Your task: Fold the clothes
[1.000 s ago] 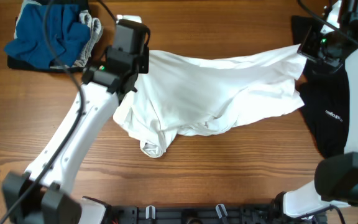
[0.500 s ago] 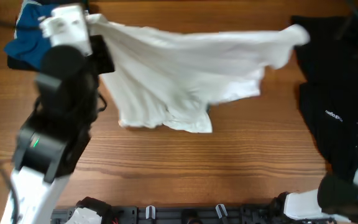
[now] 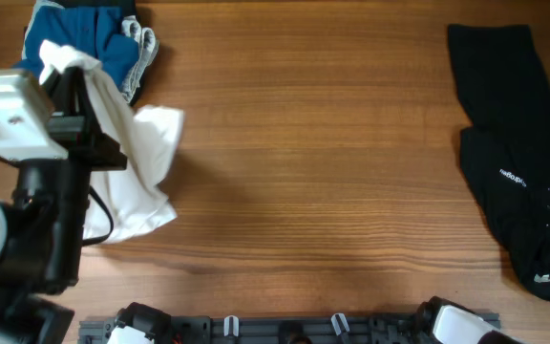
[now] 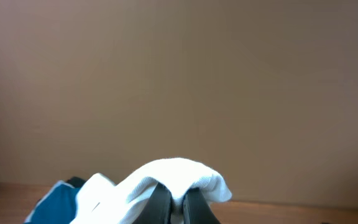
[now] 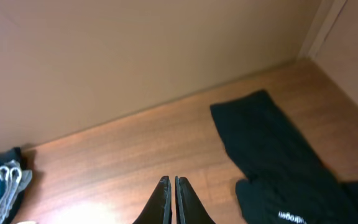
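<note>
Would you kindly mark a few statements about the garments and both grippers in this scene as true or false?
1. The left gripper is shut on the white fabric T-shirt. True.
2. The black fabric garment with the small white logo lies at the wooden table's right side. True.
3. The right gripper holds the black garment. False: it is shut on nothing.
4. The T-shirt lies spread flat. False: it hangs bunched from the left gripper.
</note>
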Robot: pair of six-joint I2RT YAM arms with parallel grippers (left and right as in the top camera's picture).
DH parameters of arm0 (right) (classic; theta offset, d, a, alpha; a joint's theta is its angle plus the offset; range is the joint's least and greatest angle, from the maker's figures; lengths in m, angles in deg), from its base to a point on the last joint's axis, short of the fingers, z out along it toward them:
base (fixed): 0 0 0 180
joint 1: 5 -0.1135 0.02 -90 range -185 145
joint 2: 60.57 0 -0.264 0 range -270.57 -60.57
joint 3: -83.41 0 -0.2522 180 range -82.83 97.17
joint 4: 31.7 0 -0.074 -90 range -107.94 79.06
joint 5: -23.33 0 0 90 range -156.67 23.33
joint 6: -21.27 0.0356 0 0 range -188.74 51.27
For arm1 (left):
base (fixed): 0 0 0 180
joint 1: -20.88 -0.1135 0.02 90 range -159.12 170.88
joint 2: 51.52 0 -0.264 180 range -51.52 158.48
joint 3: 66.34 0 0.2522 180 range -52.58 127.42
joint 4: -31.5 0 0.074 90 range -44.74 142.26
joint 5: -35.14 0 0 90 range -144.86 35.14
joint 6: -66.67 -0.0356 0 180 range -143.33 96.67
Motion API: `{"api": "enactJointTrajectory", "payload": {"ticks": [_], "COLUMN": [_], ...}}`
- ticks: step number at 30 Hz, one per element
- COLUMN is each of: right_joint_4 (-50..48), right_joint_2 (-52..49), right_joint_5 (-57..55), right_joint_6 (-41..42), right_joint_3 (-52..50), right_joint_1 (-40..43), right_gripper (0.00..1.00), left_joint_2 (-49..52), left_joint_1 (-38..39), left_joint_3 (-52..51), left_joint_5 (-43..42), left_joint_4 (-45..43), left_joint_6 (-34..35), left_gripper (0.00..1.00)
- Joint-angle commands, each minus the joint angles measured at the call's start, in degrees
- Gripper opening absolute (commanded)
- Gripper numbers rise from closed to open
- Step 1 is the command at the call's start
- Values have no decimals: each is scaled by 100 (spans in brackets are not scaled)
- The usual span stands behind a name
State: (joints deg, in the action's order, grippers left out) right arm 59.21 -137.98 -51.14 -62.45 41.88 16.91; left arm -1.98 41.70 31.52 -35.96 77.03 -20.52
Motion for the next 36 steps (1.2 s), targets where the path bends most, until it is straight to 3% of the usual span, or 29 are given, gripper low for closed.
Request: {"api": "enactJointTrajectory", "payload": {"ticks": [1,7,12,15,20,25,27,28,33,36], "right_joint_4": [72,48,-68,-188,-273,-247,-247,-251,-216,-22], "right_joint_2": [-426,-1078,-1611,-1792,-1827,-1827,-1829,-1840,-1904,-1987], "right_joint_5": [195,299,302,461,608,686,688,710,1075,1246], "right_joint_6": [-94,-186,-190,-175,-179,-192,-223,-227,-339,-533], "right_joint_3": [-33,-33,-33,-33,-31,-33,-33,-33,-90,-151], "right_joint_1": [24,24,44,232,629,848,850,848,848,776], "right_gripper": [4,4,4,4,4,5,4,4,4,5], "left_joint_2": [457,1644,2780,3268,3438,3401,3346,3270,3193,3311], "left_joint_1": [-33,-31,140,540,1427,2267,2481,2505,2138,1690], "left_joint_3": [57,57,57,92,494,1008,1239,1353,1353,1353], "left_joint_5": [-636,-1897,-3248,-3416,-3410,-3386,-3132,-2723,-1287,-1021], "left_joint_4": [-103,-1084,-2747,-3923,-4352,-3453,-2476,-1569,332,1102], "left_joint_6": [61,413,1095,1451,1333,514,271,190,214,225], "left_gripper": [4,4,4,4,4,4,4,4,4,4]}}
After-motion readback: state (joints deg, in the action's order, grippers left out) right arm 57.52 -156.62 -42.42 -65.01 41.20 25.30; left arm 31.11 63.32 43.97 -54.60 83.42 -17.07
